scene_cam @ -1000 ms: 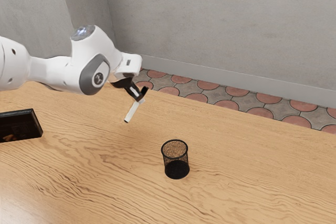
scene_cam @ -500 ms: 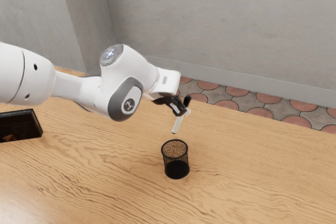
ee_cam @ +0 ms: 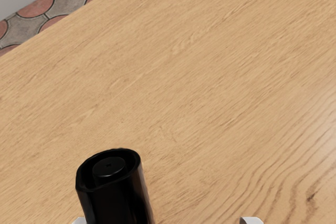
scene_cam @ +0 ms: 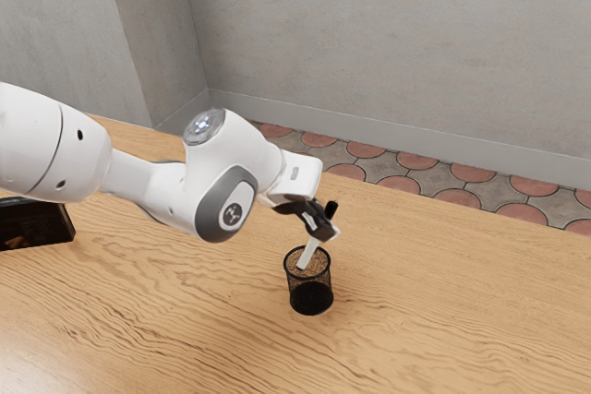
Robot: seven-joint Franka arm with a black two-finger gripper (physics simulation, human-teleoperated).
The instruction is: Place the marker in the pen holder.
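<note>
Marker (scene_cam: pixel 308 254) aslant between the parted fingers of the tool (scene_cam: pixel 323 229), nearer one.

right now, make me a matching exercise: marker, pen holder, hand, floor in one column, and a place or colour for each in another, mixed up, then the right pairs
1. marker
2. pen holder
3. hand
4. floor

A. at the end of the white arm
B. red and grey
C. white with a black end
D. black mesh, upright on the table

Pairs: 1-C, 2-D, 3-A, 4-B
</note>
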